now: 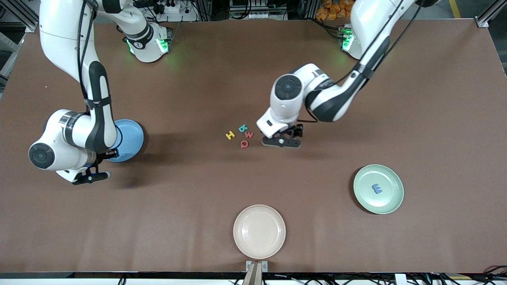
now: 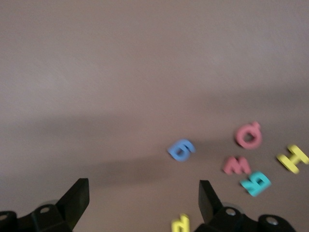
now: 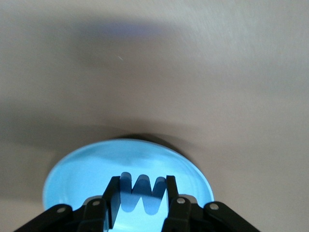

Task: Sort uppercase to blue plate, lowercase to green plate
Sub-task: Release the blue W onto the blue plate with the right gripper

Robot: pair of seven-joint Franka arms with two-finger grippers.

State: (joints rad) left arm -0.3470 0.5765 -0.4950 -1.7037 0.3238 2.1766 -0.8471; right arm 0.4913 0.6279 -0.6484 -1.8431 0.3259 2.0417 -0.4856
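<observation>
The green plate (image 1: 378, 189) sits toward the left arm's end of the table and holds 1 blue rounded letter (image 1: 377, 189). The beige plate (image 1: 259, 231), nearest the front camera, has nothing in it. The blue plate (image 1: 128, 140) lies toward the right arm's end, partly covered by the right arm in the front view; it holds nothing.

Taking the blue plate as landmark: the right gripper (image 3: 141, 203) hangs over it, its fingers clamped on the blue W (image 3: 142, 191), which stands upright between them. Well apart from the blue plate, near the table's middle, lie the yellow H (image 1: 230, 135), the teal letter (image 1: 243, 128), the small red letter (image 1: 248, 134) and the red Q (image 1: 244, 144), close together. The left gripper (image 1: 282, 141) hangs just beside this cluster, its jaws spread wide and holding nothing.

Only the left wrist view shows 2 more pieces: a blue g-like letter (image 2: 181, 150) and a tiny yellow letter (image 2: 180, 223). Only the right wrist view shows the W in the grip.
</observation>
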